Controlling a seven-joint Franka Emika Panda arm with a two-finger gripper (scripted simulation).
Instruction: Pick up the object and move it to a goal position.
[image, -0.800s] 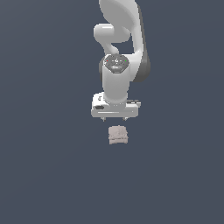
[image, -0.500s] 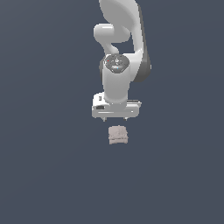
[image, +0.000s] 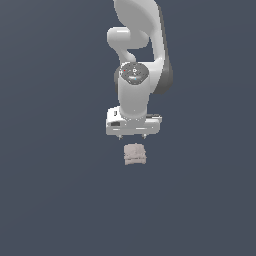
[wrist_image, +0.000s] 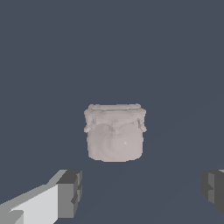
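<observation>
The object (image: 134, 154) is a small pale pinkish-beige lumpy block lying on the dark grey floor. The white gripper (image: 132, 136) hangs directly over it on the white arm, a short gap above the block, and does not touch it. In the wrist view the object (wrist_image: 115, 132) sits in the middle, with a ridged rim along one side. The gripper (wrist_image: 142, 192) is open. Its two grey fingertips (wrist_image: 70, 192) stand far apart, wider than the block, with nothing between them.
The plain dark grey floor (image: 55, 200) spreads out on every side of the block. No other object, container or goal marker shows in either view.
The gripper sits perhaps slightly lower over the object, with its fingers still apart. The object has not moved.
</observation>
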